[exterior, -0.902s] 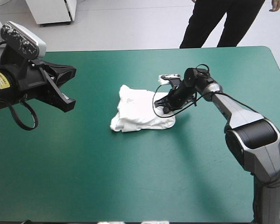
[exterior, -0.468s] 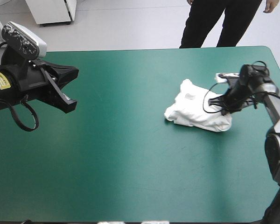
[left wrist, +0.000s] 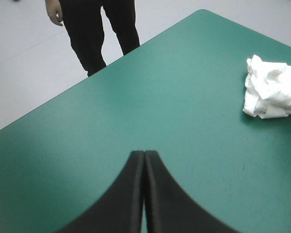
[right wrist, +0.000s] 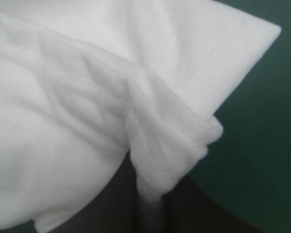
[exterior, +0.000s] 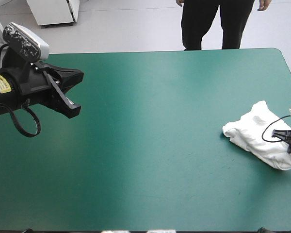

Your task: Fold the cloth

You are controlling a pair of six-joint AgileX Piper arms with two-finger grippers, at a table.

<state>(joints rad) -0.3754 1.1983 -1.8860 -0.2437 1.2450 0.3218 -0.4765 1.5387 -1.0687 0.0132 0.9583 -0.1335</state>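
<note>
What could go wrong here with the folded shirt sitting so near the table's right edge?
The T-shirt lies by the table's right edge; an outward pull by the right claw could drag it off. That claw pinches only a fold, so the bundle might loosen. The left claw, shut and far away, can't steady it.

Yellow label (exterior: 0, 83) on the left arm (exterior: 36, 86), its print unreadable

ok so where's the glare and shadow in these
High view: a pale sheen runs down the middle of the teal-green cover, darker toward the left edge. Left wrist view: dimmer beside the left claw. Right wrist view: T-shirt folds hold soft grey shadows.
</note>
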